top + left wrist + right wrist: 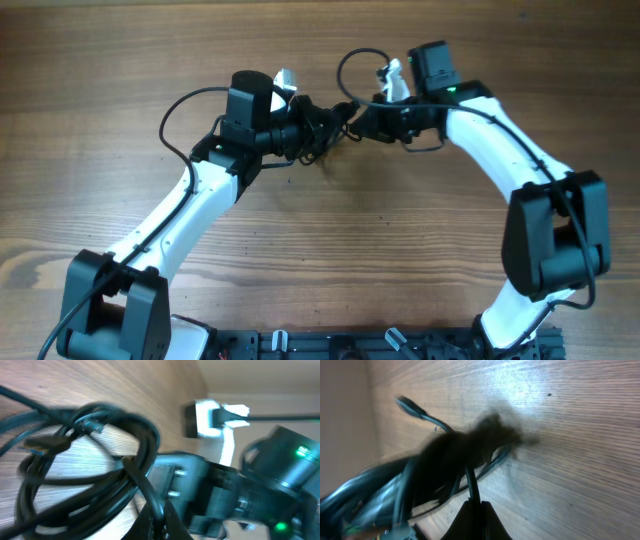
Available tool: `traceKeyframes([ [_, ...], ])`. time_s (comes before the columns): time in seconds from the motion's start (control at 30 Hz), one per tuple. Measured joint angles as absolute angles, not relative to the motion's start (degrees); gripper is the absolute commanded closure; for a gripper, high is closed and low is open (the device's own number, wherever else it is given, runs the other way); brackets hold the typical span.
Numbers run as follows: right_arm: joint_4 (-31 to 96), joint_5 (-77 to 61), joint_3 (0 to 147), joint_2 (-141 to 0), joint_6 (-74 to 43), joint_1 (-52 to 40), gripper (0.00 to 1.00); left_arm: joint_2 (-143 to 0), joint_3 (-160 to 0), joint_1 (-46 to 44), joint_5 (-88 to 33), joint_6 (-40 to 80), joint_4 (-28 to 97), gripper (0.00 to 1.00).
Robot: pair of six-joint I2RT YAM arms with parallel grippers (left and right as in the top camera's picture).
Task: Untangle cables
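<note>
Nearest the lens in each wrist view, the fingertips are found pressed together on a cord. The left hand (156, 522) is clamped on a strand running down from the coil. The right hand (472, 519) is clamped on a single strand rising from its tips.

The desk (120, 60), of wood grain, is noted beneath. The left arm (190, 205) and right arm (500, 130) are seen converged over its far middle, with the hands facing each other and close.

The cables (90, 460) are held between the two hands, well above the desk. Whether the lowest loops touch it cannot be settled. The bundle is made up of several thin, glossy black cords wound in overlapping loops. A plug end (409, 406) is seen projecting free at the upper left of the right wrist view.

The cords are judged light, limp and somewhat slick, and a straight pull may tighten the tangle. Hold is best taken close behind a plug end, so that it can be threaded back through the loops.
</note>
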State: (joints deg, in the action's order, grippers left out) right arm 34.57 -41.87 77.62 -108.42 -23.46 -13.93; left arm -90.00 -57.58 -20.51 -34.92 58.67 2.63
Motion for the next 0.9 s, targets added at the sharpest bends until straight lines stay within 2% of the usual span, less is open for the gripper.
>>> traceKeyframes([
  [0.17,39.94,-50.78,77.32,-102.91,-16.32,-7.77,0.96,-90.0,-57.6,-20.47,-27.68,57.71,7.51,0.96],
  [0.27,41.98,-52.75,77.32,-98.89,-13.23,-7.33,0.96,-89.97,-57.6,-20.47,-25.58,57.71,7.35,0.96],
  [0.5,42.48,-48.45,77.3,-96.31,-13.89,-7.31,0.96,-89.93,-58.0,-20.51,-22.81,57.71,10.74,0.96],
  [0.6,41.52,-43.11,77.3,-90.37,-15.57,-6.11,0.96,-89.58,-58.33,-20.16,-19.75,57.39,15.2,0.94],
  [0.67,41.3,-40.88,77.38,-86.32,-16.49,-5.45,0.96,-89.58,-58.33,-19.9,-18.2,57.23,16.95,0.78],
  [0.7,41.3,-39.97,77.56,-84.23,-16.88,-5.56,0.96,-89.58,-58.33,-20.01,-17.61,57.1,17.52,0.63],
  [0.83,43.18,-37.12,78.15,-82.41,-18.22,-7.77,0.96,-89.58,-58.33,-21.06,-16.78,55.79,17.89,0.41],
  [0.9,44.27,-35.05,78.15,-83.09,-18.68,-9.04,0.96,-89.58,-58.33,-21.23,-16.71,53.34,18.06,0.36],
])
